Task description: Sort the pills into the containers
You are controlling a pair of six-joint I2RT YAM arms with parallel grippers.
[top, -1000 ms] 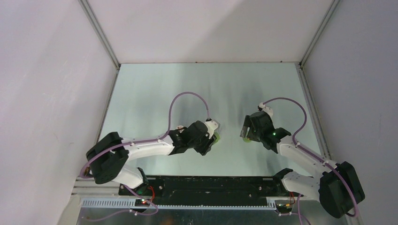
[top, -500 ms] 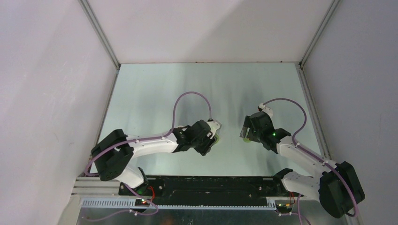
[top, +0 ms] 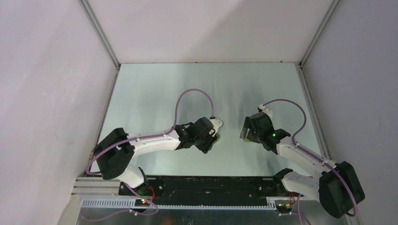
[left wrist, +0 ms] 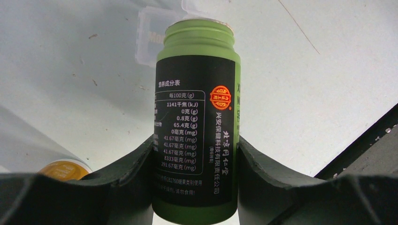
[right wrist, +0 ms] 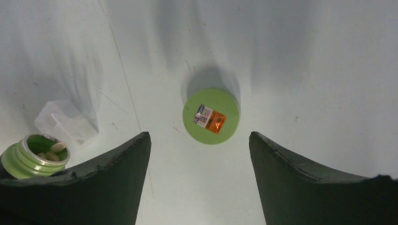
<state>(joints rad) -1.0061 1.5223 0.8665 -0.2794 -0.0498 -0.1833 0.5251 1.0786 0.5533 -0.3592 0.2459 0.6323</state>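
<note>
White walls box in a pale counter [top: 155,93]. Toward its middle, the left pincer [left wrist: 195,140] is clamped on a green bottle [left wrist: 195,93] with a black label, uncapped and with pills showing inside. The pill box [right wrist: 65,123], lid open, lies on the counter just beside the bottle's mouth. To the right, the right pincer [right wrist: 199,133] hangs spread wide and empty above the green cap [right wrist: 211,116], which lies flat on the counter.
</note>
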